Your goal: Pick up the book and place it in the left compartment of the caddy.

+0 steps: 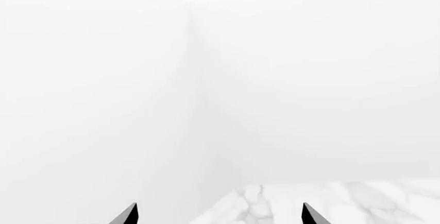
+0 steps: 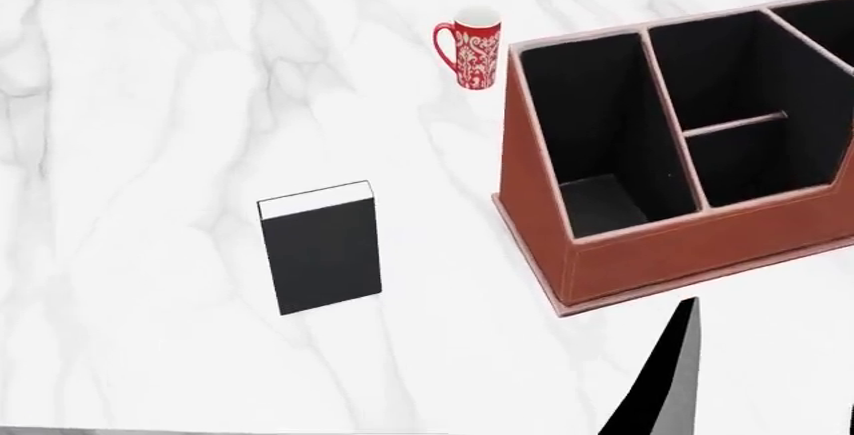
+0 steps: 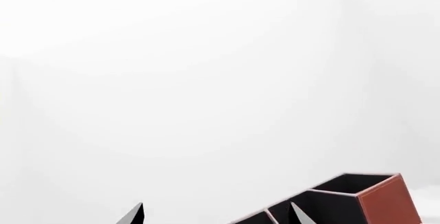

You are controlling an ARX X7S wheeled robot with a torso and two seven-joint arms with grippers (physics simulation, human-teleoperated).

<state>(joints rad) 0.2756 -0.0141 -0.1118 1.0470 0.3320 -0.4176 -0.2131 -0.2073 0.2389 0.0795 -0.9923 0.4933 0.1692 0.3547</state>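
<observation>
While plain white walls surround it, the marble table (image 2: 160, 105) carries one book (image 2: 320, 247), one caddy (image 2: 667, 255), one mug (image 2: 470, 52); both grippers' jaws stand apart, empty.

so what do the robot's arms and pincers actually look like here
Very little shows. In each wrist view the pincer appears only as two plain black, pointed fingertips, left pincer and right pincer, matte with no markings or cables visible. The head view shows one black tapered blade-like piece, probably the right one. No arm links are visible.
</observation>
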